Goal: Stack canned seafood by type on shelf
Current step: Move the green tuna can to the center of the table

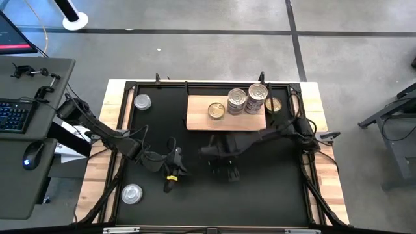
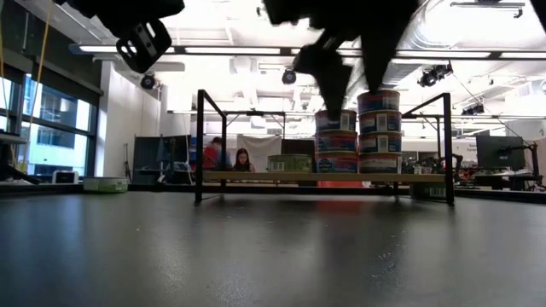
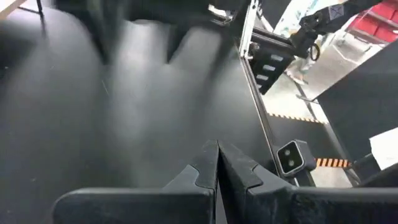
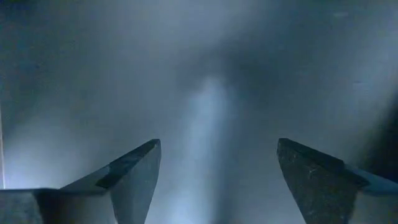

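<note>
shelf: the light wood shelf [image 1: 198, 116] sits at the far side of the black mat [image 1: 214, 188], raised on a thin black frame in the low view.
stacked so far: two tall stacks, side by side near the shelf's right end, left stack [image 1: 236, 101] and right stack [image 1: 257, 95]. In the low view they look three or four tins high, labels too small to read, so can't say if the types really match.
other tins: a single gold-lidded tin [image 1: 216, 110] on the shelf left of the stacks, and another gold one [image 1: 273, 104] on the mat just past the shelf's right end, partly behind the right arm.
other loose tins: two silver-lidded ones off the shelf, one at the mat's far left corner [image 1: 142, 101], one at the near left [image 1: 132, 193].
right gripper: [image 1: 223, 168] over bare mat in front of the shelf, fingers spread wide, nothing between them.
left gripper: [image 1: 171, 177] well above the mat left of centre, fingers pressed together, carrying nothing.
step: my read is we're between picks. Neither arm has a tin.
next move: probably one of the loose silver tins. Both are on the left arm's side, so it'd need to spread its fingers first, drop squarely over a lid rim, then set it on the matching stack without nudging those towers.
</note>
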